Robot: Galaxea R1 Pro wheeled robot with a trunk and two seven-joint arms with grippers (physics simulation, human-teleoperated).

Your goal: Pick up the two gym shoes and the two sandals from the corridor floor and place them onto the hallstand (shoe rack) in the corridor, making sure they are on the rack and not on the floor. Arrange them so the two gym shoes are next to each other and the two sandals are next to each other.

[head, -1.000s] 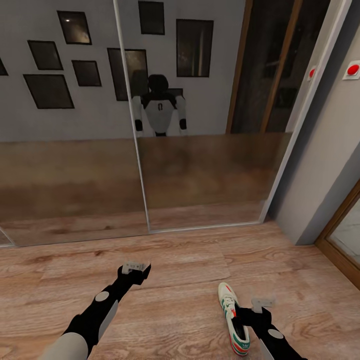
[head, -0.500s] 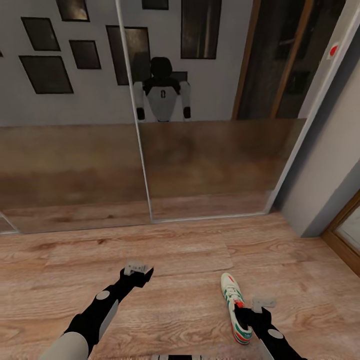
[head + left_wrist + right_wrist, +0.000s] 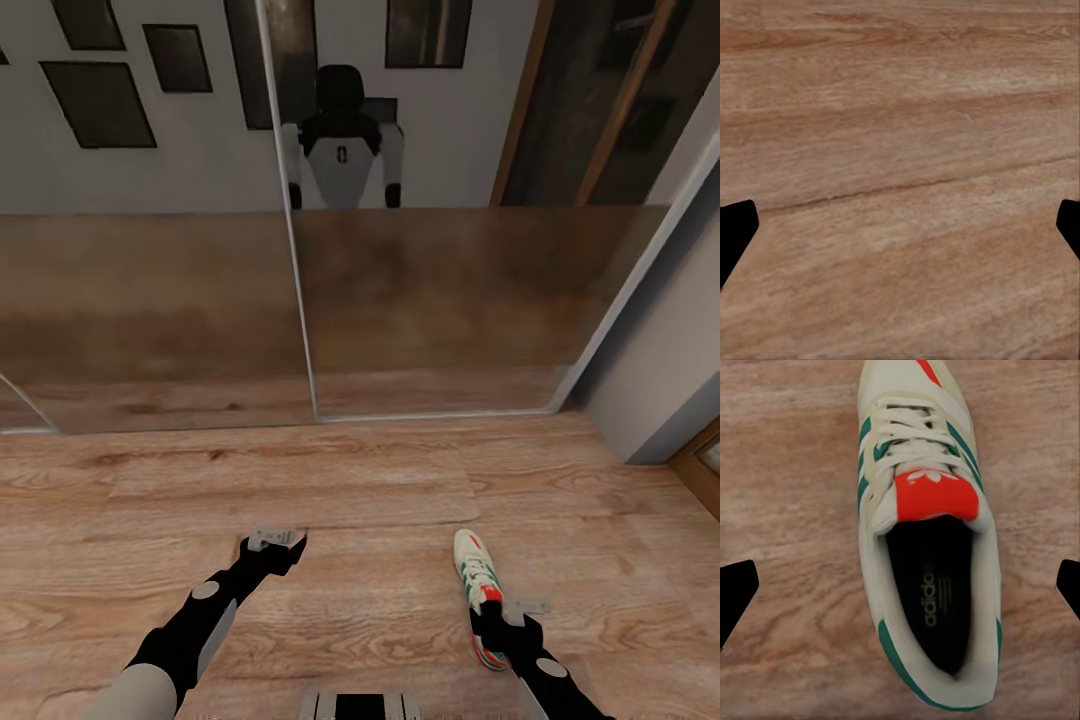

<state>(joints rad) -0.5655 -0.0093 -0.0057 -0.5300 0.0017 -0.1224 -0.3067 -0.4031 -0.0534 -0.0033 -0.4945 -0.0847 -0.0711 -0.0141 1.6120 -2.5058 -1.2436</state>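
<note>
One gym shoe point(image 3: 476, 574), white with green stripes and a red-orange tongue, lies on the corridor floor point(image 3: 380, 520) with its toe pointing away from me. My right gripper point(image 3: 502, 628) hangs open right above the shoe's heel end. The right wrist view looks straight down into the gym shoe point(image 3: 926, 532), and the right gripper point(image 3: 900, 585) has a fingertip far out on either side of it, neither touching. To the left, my left gripper point(image 3: 272, 541) is open over bare planks, and in the left wrist view the left gripper point(image 3: 900, 225) holds nothing. The sandals and the hallstand are out of view.
Mirrored sliding doors point(image 3: 300, 300) stand straight ahead and reflect the floor and my own body point(image 3: 340, 150). A grey wall corner point(image 3: 660, 380) and a wooden door frame point(image 3: 705, 465) close off the right side. My base point(image 3: 355, 705) shows at the bottom edge.
The head view has tilted downward. My right gripper is still above the gym shoe's heel end. The left arm holds its pose.
</note>
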